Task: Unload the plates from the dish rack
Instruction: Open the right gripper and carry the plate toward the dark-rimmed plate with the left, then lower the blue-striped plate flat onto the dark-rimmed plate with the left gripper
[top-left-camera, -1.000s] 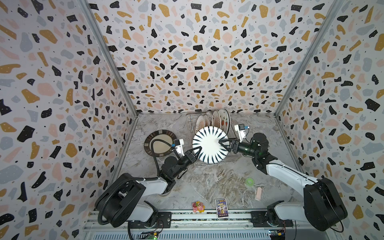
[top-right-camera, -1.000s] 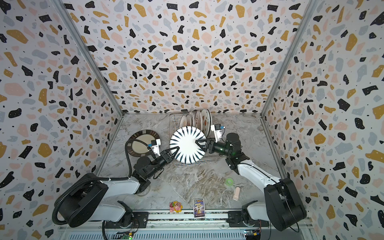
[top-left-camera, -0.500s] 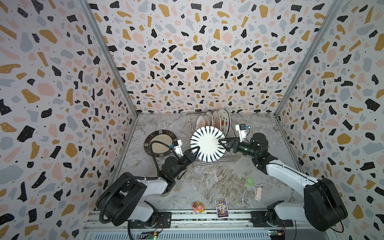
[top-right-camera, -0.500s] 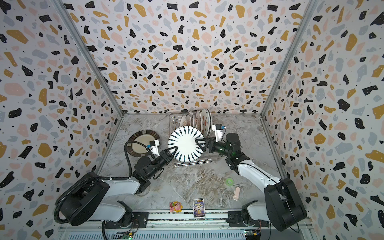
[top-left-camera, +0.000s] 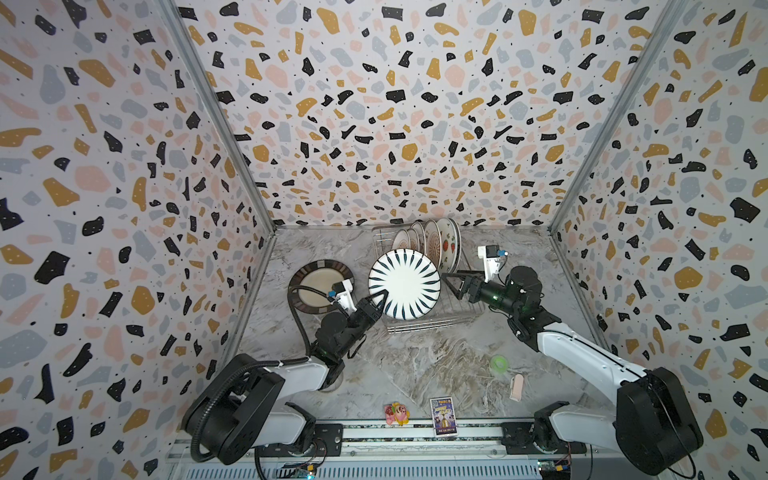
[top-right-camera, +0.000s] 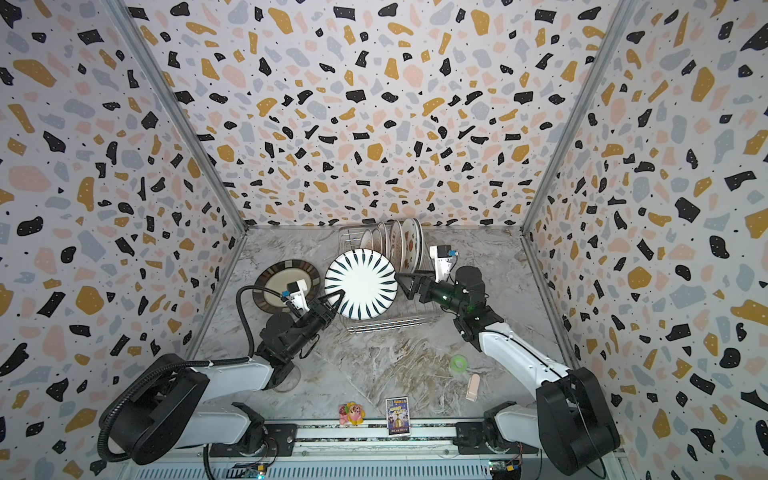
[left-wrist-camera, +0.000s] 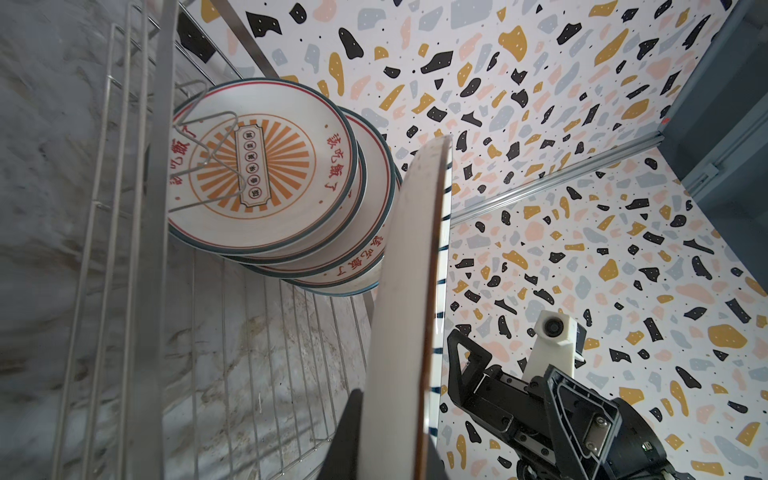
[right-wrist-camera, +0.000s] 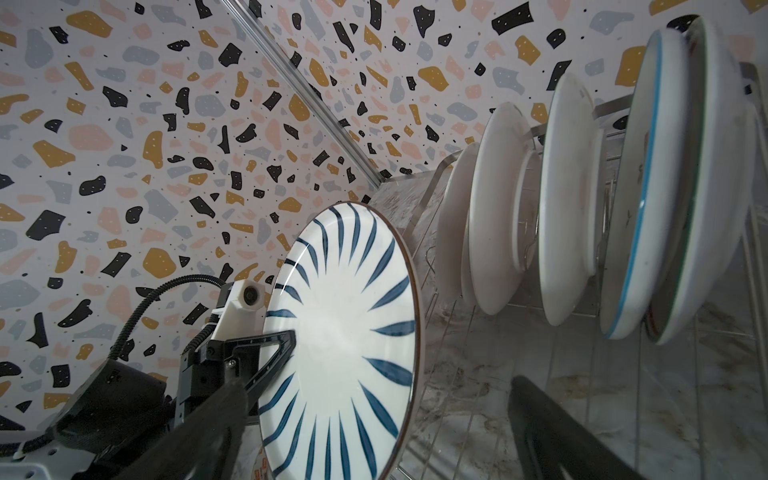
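The left gripper (top-left-camera: 381, 297) was shut tight on the edge of the striped plate (top-left-camera: 405, 282). That plate was tilted up over the front part of the dish rack (top-left-camera: 432, 326). The right gripper (top-left-camera: 451, 286) was wide open and held nothing, over the rack's right side, just beside the striped plate. More plates (top-left-camera: 434, 245) stood in the back of the rack. A brown-rimmed plate (top-left-camera: 309, 286) lay flat, left of the rack.

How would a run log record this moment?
left gripper: shut on striped plate | right gripper: open, by plate's rim | dish rack: several plates standing
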